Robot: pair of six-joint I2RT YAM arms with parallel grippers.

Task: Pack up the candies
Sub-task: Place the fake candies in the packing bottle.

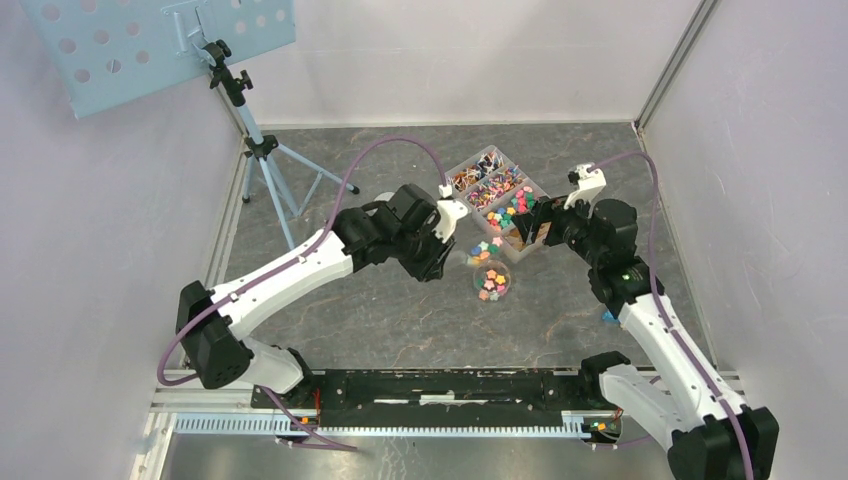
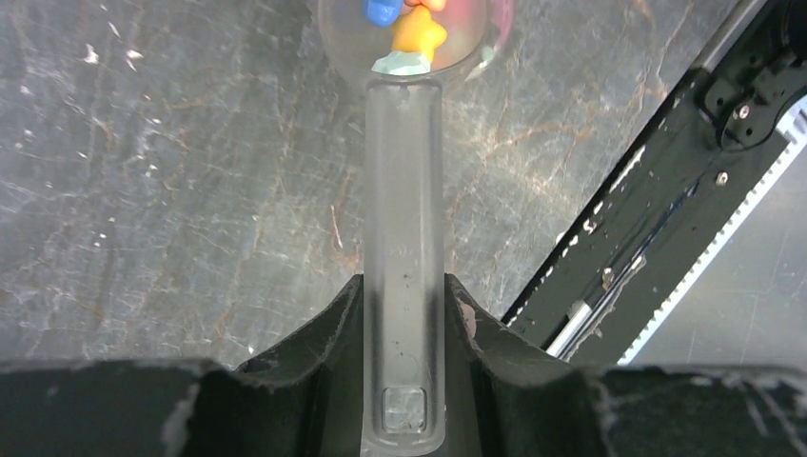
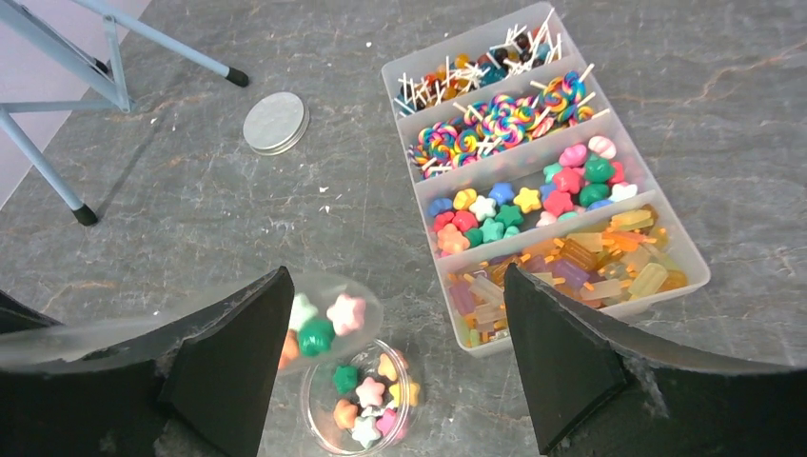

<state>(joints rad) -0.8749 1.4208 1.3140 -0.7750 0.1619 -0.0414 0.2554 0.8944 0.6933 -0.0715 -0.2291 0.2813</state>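
My left gripper (image 2: 404, 286) is shut on the handle of a clear plastic scoop (image 2: 404, 190). The scoop's bowl (image 3: 328, 319) holds a few candies (image 3: 314, 333) and hangs near the rim of a small clear jar (image 3: 366, 398) that holds several star candies. In the top view the scoop's bowl is just behind the jar (image 1: 492, 280). My right gripper (image 3: 398, 276) is open and empty, hovering at the edge of the sorting tray (image 3: 671, 293) of candies (image 3: 533, 205).
The tray (image 1: 470, 160) has separate compartments of lollipops, swirl pops, star sweets and amber bars. A grey round lid (image 3: 276, 122) lies on the table left of it. A tripod (image 1: 265, 170) with a perforated board stands at the back left.
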